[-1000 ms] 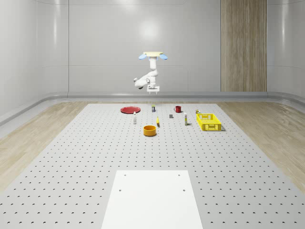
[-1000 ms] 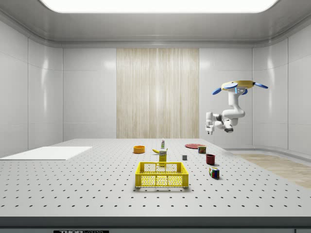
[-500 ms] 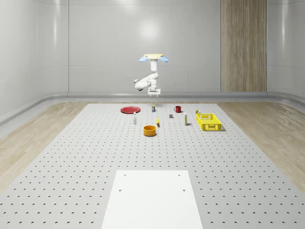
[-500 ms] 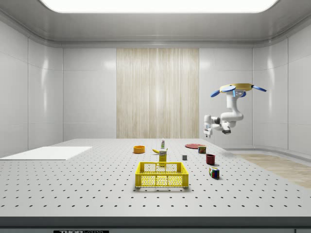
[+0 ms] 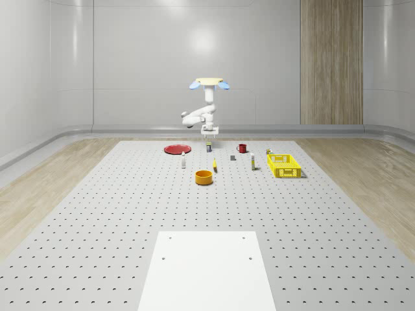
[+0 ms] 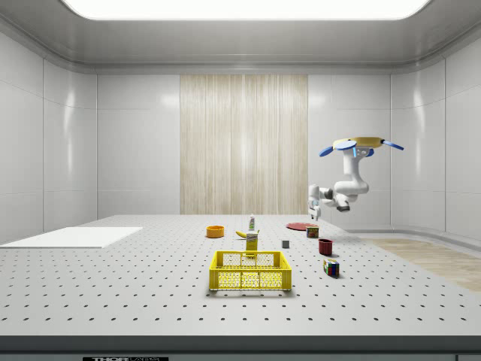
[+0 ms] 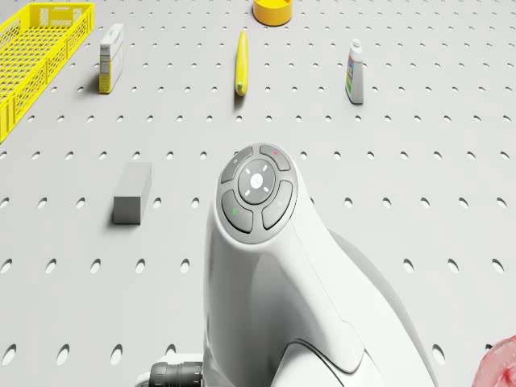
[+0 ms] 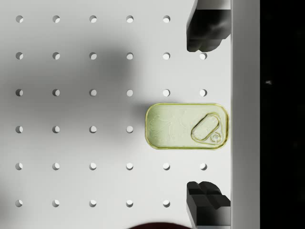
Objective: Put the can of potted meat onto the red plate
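Note:
The potted meat can (image 8: 187, 126) lies flat on the perforated table, its pale lid and pull tab facing up. My gripper (image 8: 205, 116) is open directly above it, with one dark finger (image 8: 207, 28) on each side of the can's long sides and clear of it. In the whole-scene view the drone (image 5: 209, 83) hovers over the can (image 5: 208, 148), and the gripper (image 5: 208, 133) hangs a short way above it. The red plate (image 5: 176, 149) lies just to the can's left. In the side view the gripper (image 6: 313, 212) is above the can (image 6: 312, 232), with the plate (image 6: 297, 226) beside it.
A red mug (image 5: 242, 148), grey block (image 5: 232, 157), banana (image 5: 214, 166), small bottle (image 5: 183, 160), box (image 5: 252, 162), orange bowl (image 5: 204, 177) and yellow basket (image 5: 284, 165) stand nearer the camera than the can. A white panel (image 5: 207, 269) lies at the table's front.
The drone has sunk lower and drifted slightly to the whole-scene view's right. The open gripper has come down closer over the can. The objects on the table have not moved.

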Robot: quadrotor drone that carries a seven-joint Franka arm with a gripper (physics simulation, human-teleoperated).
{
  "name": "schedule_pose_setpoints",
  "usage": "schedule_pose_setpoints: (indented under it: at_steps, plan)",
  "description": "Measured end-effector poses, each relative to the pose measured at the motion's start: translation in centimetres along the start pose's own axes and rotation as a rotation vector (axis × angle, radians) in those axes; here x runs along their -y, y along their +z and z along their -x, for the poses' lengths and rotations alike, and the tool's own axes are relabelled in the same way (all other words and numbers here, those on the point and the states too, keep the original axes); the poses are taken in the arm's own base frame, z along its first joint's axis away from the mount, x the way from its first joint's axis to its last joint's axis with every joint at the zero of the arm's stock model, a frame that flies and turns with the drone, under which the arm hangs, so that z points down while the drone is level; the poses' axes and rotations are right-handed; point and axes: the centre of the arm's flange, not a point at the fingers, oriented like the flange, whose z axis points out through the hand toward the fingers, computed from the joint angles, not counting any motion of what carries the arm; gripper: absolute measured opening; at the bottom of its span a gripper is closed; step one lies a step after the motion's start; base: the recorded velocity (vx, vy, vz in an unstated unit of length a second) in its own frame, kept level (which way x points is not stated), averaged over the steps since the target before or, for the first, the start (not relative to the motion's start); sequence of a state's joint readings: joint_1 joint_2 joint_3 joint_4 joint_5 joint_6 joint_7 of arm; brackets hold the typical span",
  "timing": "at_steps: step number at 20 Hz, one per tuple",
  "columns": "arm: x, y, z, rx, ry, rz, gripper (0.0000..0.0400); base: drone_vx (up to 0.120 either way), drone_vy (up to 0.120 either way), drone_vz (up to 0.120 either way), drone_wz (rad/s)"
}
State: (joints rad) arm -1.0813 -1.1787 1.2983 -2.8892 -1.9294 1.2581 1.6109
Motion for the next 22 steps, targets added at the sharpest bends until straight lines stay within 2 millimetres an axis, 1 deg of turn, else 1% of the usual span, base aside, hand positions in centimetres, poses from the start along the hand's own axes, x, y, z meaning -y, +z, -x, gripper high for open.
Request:
schedule_pose_setpoints:
  at_steps: [3, 4, 6, 10, 12, 13, 18, 19, 22]
  plan:
    - [0.0, 0.0, 0.0, 0.0, 0.0, 0.0, 0.04, 0.12, 0.0, 0.0, 0.0]
    - [0.0, 0.0, 0.0, 0.0, 0.0, 0.0, 0.04, 0.04, 0.0, 0.0, 0.0]
    - [0.0, 0.0, 0.0, 0.0, 0.0, 0.0, 0.04, 0.0, 0.0, -0.04, 0.0]
    - [0.0, 0.0, 0.0, 0.0, 0.0, 0.0, 0.04, 0.0, 0.0, -0.12, 0.0]
    - [0.0, 0.0, 0.0, 0.0, 0.0, 0.0, 0.04, 0.0, -0.08, -0.12, 0.0]
    - [0.0, 0.0, 0.0, 0.0, 0.0, 0.0, 0.04, 0.0, -0.08, 0.0, 0.0]
    - [0.0, 0.0, 0.0, 0.0, 0.0, 0.0, 0.04, 0.0, 0.0, 0.0, 0.0]
    - [0.0, 0.0, 0.0, 0.0, 0.0, 0.0, 0.04, -0.04, 0.0, 0.0, 0.0]
    - [0.0, 0.0, 0.0, 0.0, 0.0, 0.0, 0.04, -0.12, 0.0, 0.0, 0.0]
